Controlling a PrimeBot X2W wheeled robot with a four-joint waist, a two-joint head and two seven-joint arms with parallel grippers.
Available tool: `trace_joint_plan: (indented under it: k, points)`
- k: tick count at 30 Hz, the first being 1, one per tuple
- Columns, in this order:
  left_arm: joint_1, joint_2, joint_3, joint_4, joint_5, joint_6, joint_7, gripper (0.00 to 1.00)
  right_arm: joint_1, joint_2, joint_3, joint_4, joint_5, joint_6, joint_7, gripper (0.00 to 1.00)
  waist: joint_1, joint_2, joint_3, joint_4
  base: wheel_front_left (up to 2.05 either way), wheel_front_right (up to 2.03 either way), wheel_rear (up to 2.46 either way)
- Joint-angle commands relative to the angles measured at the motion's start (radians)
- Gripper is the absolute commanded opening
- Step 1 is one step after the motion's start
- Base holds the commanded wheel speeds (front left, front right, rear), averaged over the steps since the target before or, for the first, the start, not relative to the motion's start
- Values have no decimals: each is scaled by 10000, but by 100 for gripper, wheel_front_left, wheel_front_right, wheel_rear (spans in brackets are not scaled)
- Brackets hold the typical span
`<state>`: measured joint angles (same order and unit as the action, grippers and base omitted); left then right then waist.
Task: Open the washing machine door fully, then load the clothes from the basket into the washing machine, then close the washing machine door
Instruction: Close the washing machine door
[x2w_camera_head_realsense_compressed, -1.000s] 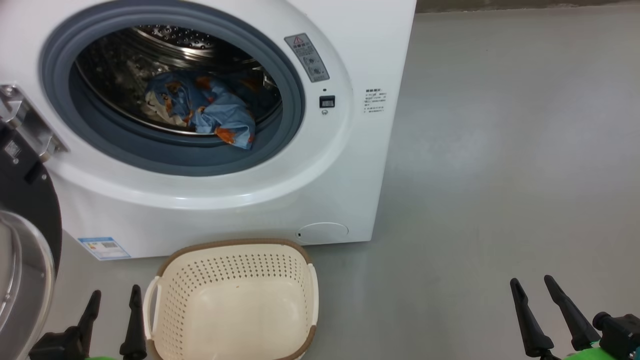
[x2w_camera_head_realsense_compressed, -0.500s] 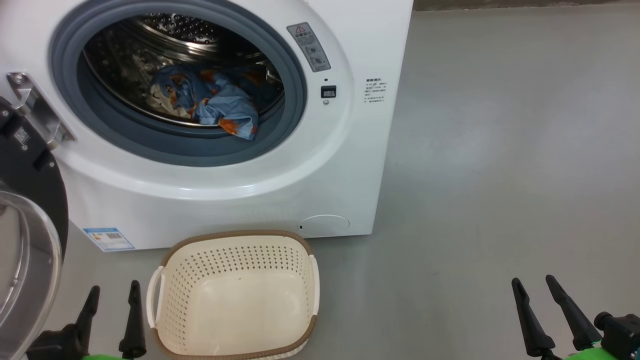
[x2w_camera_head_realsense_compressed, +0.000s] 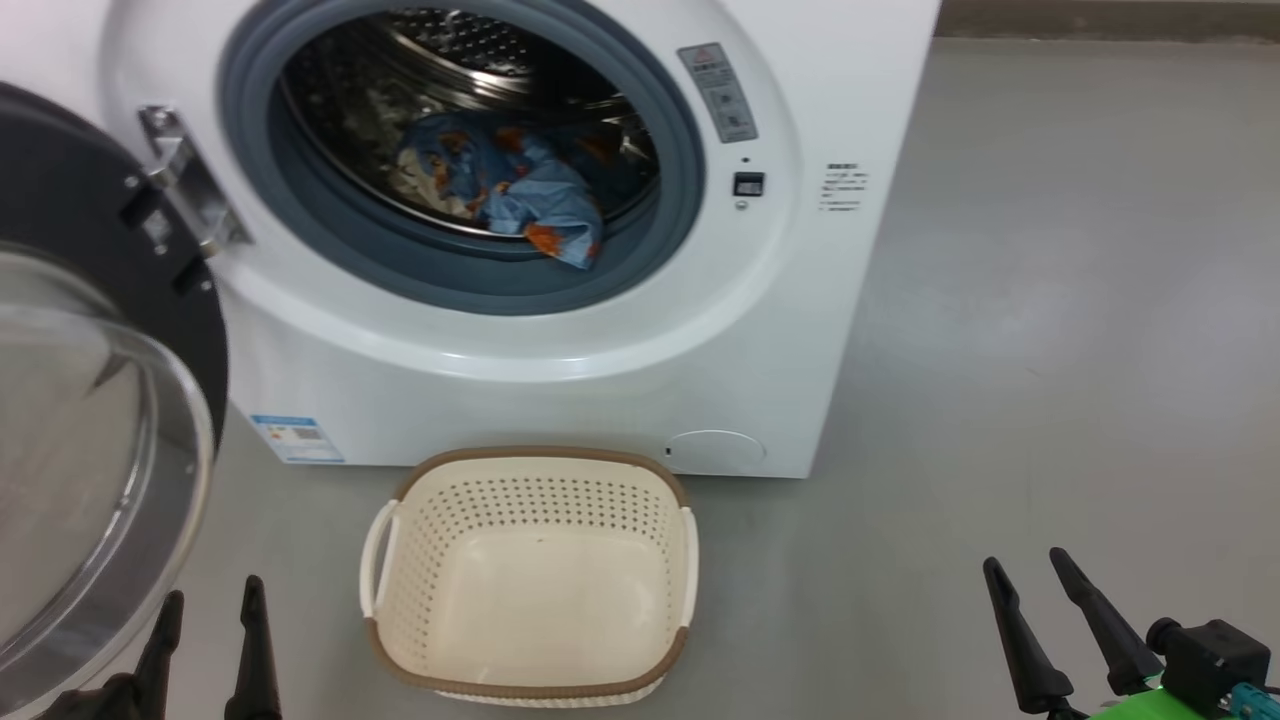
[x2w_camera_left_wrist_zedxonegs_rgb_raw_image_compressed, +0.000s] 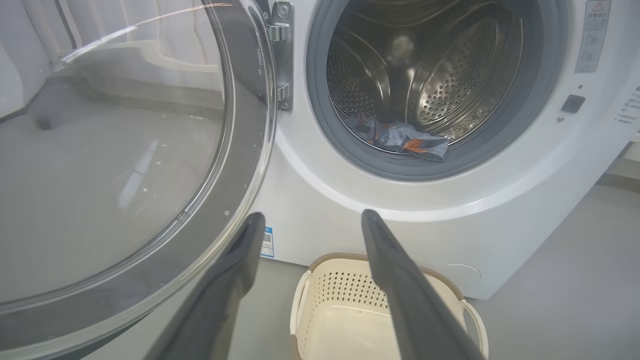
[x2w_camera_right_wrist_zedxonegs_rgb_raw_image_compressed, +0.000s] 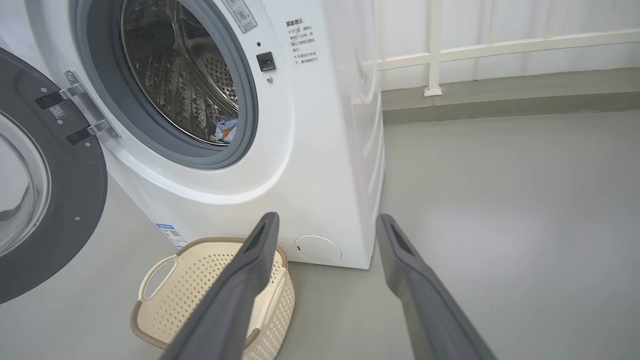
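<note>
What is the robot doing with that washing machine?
It is doing laundry. The blue clothes already lie inside the washing machine, and the basket on the floor in front of it is empty. The door stands wide open on the left. The left tool and the right tool are both open and hold nothing, low on either side of the basket. Only closing the door looks left to do.
</note>
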<state>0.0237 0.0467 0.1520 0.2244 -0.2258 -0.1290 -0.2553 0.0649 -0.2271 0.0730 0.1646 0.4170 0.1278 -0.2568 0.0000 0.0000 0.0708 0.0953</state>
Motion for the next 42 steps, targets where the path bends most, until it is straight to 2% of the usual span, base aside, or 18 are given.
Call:
trace_joint_plan:
  k: [1,12,22,32,42]
  points:
    - [-20,92,388,-364,-123,21,-65,100,-350,-229,325,-163,44,29,-49,100,0,0,-76,617,0,0,0]
    - [323,39,280,-631,-424,308,-65,100,-819,-423,1027,110,148,29,-49,100,0,0,-168,2278,0,0,0]
    - [568,37,-71,-945,-635,547,-65,100,-1010,-391,1356,258,199,29,-49,100,0,0,-250,3397,0,0,0]
    - [705,36,-266,-1041,-679,588,-65,100,-1028,-413,1454,334,206,29,-49,100,0,0,-259,4086,0,0,0]
    - [855,36,-277,-1291,-781,727,-65,100,-1161,-432,1646,395,235,29,-49,100,0,0,-233,4224,0,0,0]
